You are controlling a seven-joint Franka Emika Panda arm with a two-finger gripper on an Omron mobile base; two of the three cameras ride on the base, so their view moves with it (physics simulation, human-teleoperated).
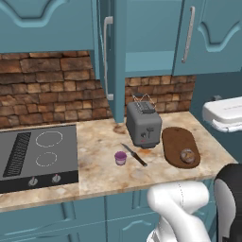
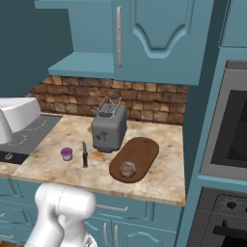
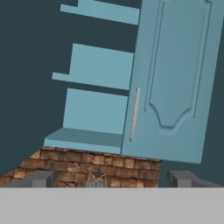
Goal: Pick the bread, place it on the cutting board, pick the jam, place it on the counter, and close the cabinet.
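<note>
1. Left base view: the worktop [image 1: 99, 163] runs from the black stovetop [image 1: 38, 156] on the left to its right edge past the cutting board [image 1: 180, 146]. The bread [image 1: 187, 155] lies on the board's near end. The jam [image 1: 121, 158] stands on bare stone toward the front, just beside a knife [image 1: 134, 154], with free surface before it. The toaster [image 1: 143, 124] stands between jam and board, touching neither. Above, the cabinet [image 1: 113, 52] door swings out edge-on over the worktop, its handle facing left.

2. Right base view: the board [image 2: 135, 158] lies slanted right of the toaster [image 2: 109, 127], the bread [image 2: 127, 169] near the front edge. The jam [image 2: 66, 154] sits left of the knife [image 2: 85, 155]. An oven column [image 2: 226, 144] walls off the right side. Open shelves [image 2: 87, 65] show left of the cabinet door [image 2: 154, 38].

3. Hand view: the fingers [image 3: 113, 179] are spread wide with nothing between them, facing the open shelves [image 3: 94, 109] and the door [image 3: 175, 78] with its bar handle [image 3: 135, 114]; brick wall [image 3: 96, 168] lies below.
</note>
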